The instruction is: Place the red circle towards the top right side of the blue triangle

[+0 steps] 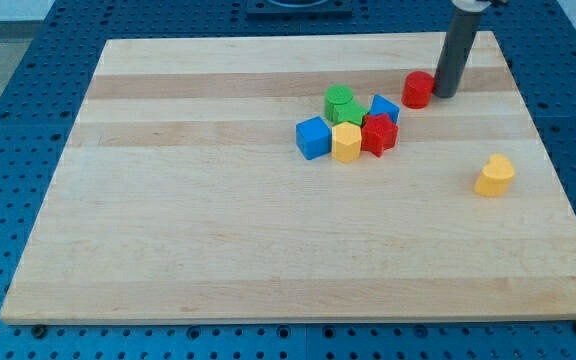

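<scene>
The red circle (418, 89) sits on the wooden board near the view's top right. My tip (444, 95) is right beside it on its right, touching or nearly touching. The blue triangle (384, 107) lies just to the lower left of the red circle, a small gap apart. It sits at the top right of a tight cluster of blocks.
The cluster holds a green block (341, 102), a blue cube (313, 138), a yellow hexagon block (346, 142) and a red star-like block (378, 134). A yellow heart-shaped block (494, 176) lies alone at the view's right. The board (218, 230) rests on a blue perforated table.
</scene>
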You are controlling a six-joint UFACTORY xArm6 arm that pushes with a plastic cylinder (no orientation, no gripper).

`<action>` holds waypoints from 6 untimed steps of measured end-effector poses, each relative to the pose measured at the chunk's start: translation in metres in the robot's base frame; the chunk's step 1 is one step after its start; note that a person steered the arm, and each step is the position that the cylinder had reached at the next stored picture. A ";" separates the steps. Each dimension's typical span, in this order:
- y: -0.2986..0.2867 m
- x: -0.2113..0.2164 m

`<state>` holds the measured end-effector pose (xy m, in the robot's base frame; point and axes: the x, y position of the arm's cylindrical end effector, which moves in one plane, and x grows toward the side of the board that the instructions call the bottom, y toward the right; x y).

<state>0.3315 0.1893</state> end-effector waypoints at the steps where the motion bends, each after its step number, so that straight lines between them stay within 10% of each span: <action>1: -0.011 0.036; 6: -0.005 0.050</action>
<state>0.3819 0.1840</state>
